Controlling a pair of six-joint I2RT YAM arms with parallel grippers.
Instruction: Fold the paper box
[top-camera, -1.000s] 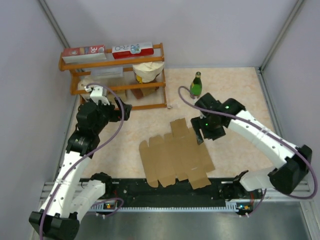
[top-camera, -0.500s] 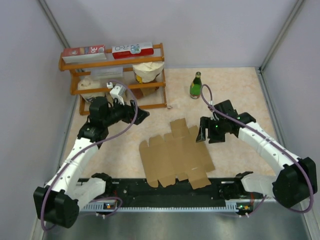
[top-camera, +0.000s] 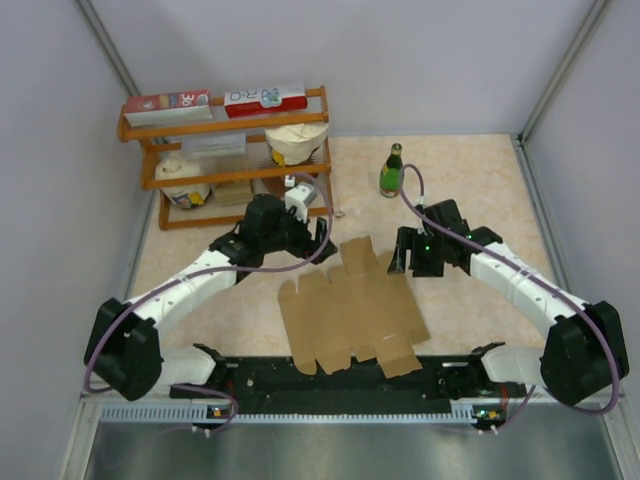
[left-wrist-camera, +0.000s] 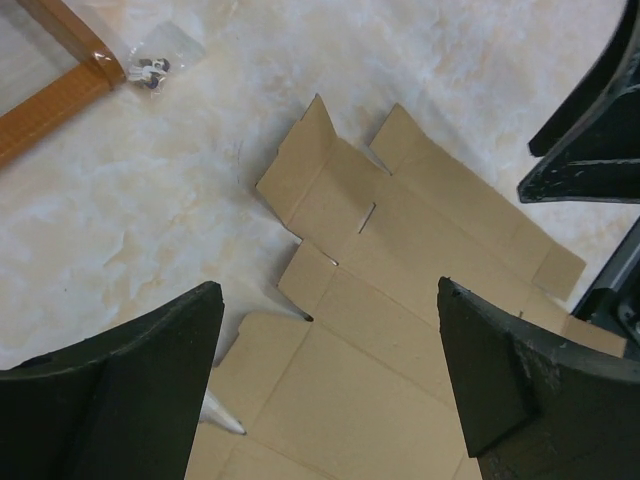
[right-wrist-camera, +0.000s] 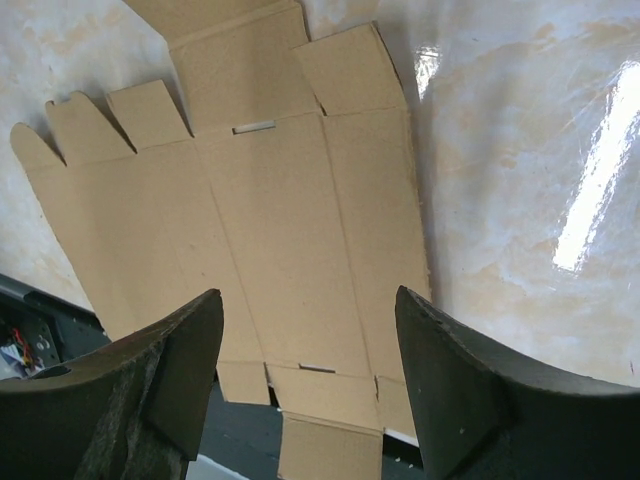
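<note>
The approach is judged to be in hand, and no fold has been made. The paper box (top-camera: 350, 312) is laid flat on the counter (top-camera: 470, 180) between the arms, as a plain brown die-cut sheet with flaps all round. The left tool (top-camera: 318, 234) is held over its far left corner and the right tool (top-camera: 399, 262) over its far right edge. Both have their jaws apart and empty. Next, a flap edge would need to be caught and raised along a crease.

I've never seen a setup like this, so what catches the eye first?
A flat brown paper box sheet lies unfolded on the table, front and centre. The left hand and right hand hover open at its far edge. Behind stand a wooden shelf and a green bottle.
</note>
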